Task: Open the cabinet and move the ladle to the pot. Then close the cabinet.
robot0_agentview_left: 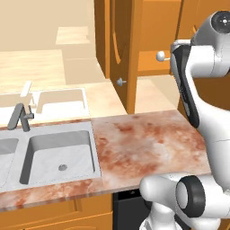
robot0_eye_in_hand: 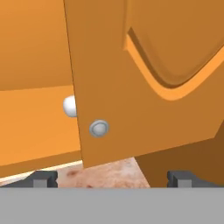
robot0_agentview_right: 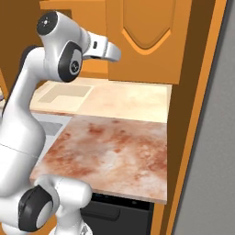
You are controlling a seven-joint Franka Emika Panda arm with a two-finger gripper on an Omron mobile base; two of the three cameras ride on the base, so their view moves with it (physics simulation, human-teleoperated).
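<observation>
1. in the hand view, the tall orange-brown wooden cabinet [robot0_eye_in_hand: 144,83] with an arched raised panel is taking up the centre and right of the frame, one door swung partly open, its small round silver knob [robot0_eye_in_hand: 99,128] sitting left of centre, lower half.
2. the ladle's pale round end [robot0_eye_in_hand: 69,106] is peeking out just left of that door's edge, inside the cabinet.
3. the two-finger gripper [robot0_eye_in_hand: 113,178] is sitting at the bottom of the hand view with its dark tips far apart, jaws wide and holding nothing, below the knob and not touching it.
4. in the left base view, the door is standing edge-on at upper centre, above the mottled red-and-cream stone counter [robot0_agentview_left: 143,143]; a grey sink basin [robot0_agentview_left: 60,155] is lying at lower left.
5. the small silver ladle is only partly visible to me; its pale round end is showing inside the cabinet.
6. risk, as a judgement: the wide jaws could close beside the small knob and slip off it, since the knob is above the tips.
7. risk: the half-open door could be bumped by the hand and swing back shut.
</observation>
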